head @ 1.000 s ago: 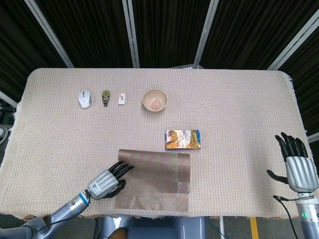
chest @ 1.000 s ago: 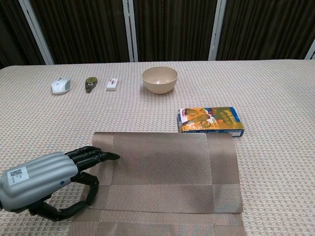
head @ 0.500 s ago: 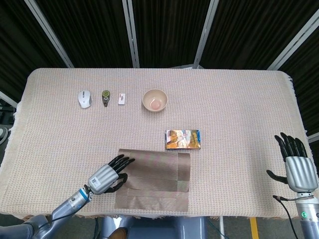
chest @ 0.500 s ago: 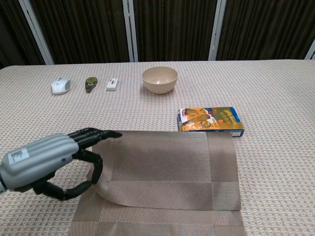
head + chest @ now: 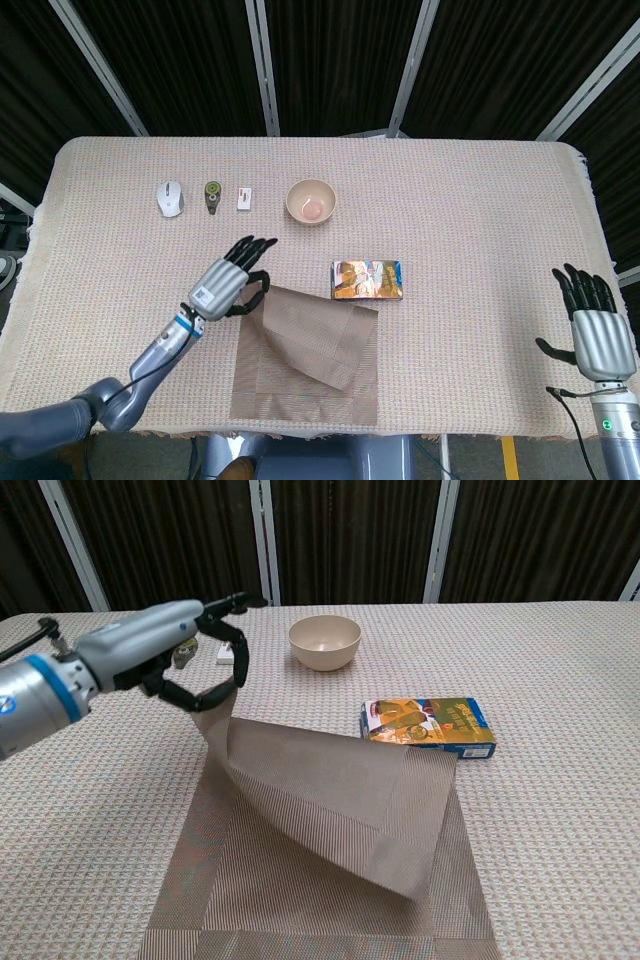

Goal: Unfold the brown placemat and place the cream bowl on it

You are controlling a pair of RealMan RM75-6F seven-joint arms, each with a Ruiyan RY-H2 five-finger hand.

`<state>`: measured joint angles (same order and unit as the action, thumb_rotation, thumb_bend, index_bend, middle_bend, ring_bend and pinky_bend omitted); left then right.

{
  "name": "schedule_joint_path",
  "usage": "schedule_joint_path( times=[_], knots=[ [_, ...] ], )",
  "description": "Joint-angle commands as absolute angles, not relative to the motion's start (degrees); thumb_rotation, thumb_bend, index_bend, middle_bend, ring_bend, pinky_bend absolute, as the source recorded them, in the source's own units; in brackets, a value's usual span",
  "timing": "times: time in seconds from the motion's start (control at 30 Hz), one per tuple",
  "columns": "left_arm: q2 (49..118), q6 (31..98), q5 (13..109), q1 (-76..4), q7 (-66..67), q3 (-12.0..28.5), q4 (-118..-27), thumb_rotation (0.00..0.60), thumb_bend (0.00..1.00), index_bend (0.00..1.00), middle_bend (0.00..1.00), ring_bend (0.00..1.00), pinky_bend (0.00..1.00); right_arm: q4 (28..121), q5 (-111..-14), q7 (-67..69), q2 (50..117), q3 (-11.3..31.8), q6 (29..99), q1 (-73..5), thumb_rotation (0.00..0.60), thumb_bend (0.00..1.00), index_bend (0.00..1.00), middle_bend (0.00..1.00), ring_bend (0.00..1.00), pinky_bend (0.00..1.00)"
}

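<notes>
The brown placemat (image 5: 310,355) (image 5: 330,820) lies near the table's front edge, its upper layer lifted at the left corner. My left hand (image 5: 232,279) (image 5: 160,650) pinches that raised corner above the table, other fingers spread. The lifted flap hangs diagonally over the lower layer. The cream bowl (image 5: 311,201) (image 5: 325,641) stands upright further back, apart from the mat. My right hand (image 5: 597,330) hovers at the table's right edge with fingers spread, holding nothing; the chest view does not show it.
A colourful box (image 5: 367,279) (image 5: 428,725) lies just behind the mat's right side. A white mouse (image 5: 170,197), a small green item (image 5: 212,194) and a white tag (image 5: 243,198) sit in a row at the back left.
My left hand has risen and moved back from the mat's left edge, taking the upper layer's corner with it. The flap now stands up off the lower layer. Right hand unmoved.
</notes>
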<state>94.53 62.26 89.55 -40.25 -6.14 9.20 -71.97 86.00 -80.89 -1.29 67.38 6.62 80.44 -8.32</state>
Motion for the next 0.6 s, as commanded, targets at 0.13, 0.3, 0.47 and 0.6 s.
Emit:
schedule_joint_path(
  times=[0.13,0.3,0.47,0.6],
  knots=[
    [96.29,55.46,81.55,-46.38,-5.77,16.16,-64.58,0.600,0.47,0.63,0.00,0.00,0.00,85.58,-79.03,-2.17,67.80,7.30,79.31,-8.74,0.600,0.00,0.00,0.00,0.00,0.00],
    [97.27,53.02,78.92,-48.09,-5.94,17.06,-58.68,0.600,0.49,0.63,0.00,0.00,0.00,85.04,-77.72,-2.94,68.18,7.68,78.60,-8.97,0.600,0.00,0.00,0.00,0.00,0.00],
    [97.91,52.40,77.64,-46.98,-9.20,15.61,-52.26,0.600,0.49,0.63,0.00,0.00,0.00,84.37,-76.75,-3.62,68.71,7.59,77.38,-9.31,0.600,0.00,0.00,0.00,0.00,0.00],
    [97.76,53.24,77.82,-45.11,-12.33,13.83,-49.07,0.600,0.49,0.64,0.00,0.00,0.00,84.19,-76.80,-3.62,68.88,7.51,77.23,-9.42,0.600,0.00,0.00,0.00,0.00,0.00]
  ],
)
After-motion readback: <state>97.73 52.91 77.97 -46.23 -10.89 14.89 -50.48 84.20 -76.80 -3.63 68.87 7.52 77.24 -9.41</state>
